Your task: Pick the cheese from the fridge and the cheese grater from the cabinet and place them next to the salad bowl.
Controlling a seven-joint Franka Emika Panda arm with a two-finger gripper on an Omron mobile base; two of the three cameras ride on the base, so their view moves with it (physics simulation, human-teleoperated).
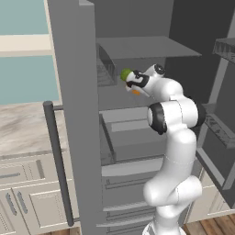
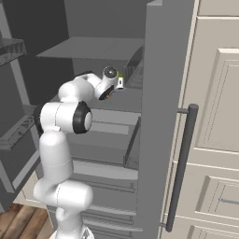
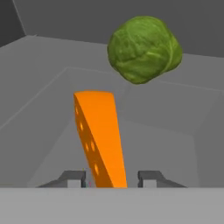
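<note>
Gripper (image 3: 111,178), hand view: two dark fingertips stand either side of the cheese (image 3: 99,135), with a narrow gap visible at each side; jaws part-spread and straddling the wedge, and contact cannot be told. Cheese: bright orange wedge with small holes, standing on edge on the grey fridge shelf (image 3: 175,144), its near end between the fingertips. Green round ball (image 3: 144,49): beyond the cheese and to its right, apart from it.

Left base view: arm reaches into the open fridge (image 1: 73,114); gripper (image 1: 131,86) sits at the shelf, a sliver of cheese (image 1: 135,92) showing just under it and the green round ball (image 1: 125,73) just above. Fridge door with its long dark handle (image 1: 57,160) stands open left of the cheese.

Right base view: gripper (image 2: 114,88) is deep in the fridge (image 2: 158,116), wrist largely masking the cheese.

Handling, judged: cheese likely light, firm and smooth-sided, so liable to slip or tip; best taken across its two broad flat faces, near the middle.

Room, judged: a shelf overhead and door panels to each side of the cheese; the way out is straight back toward the base, keeping off the green round ball
</note>
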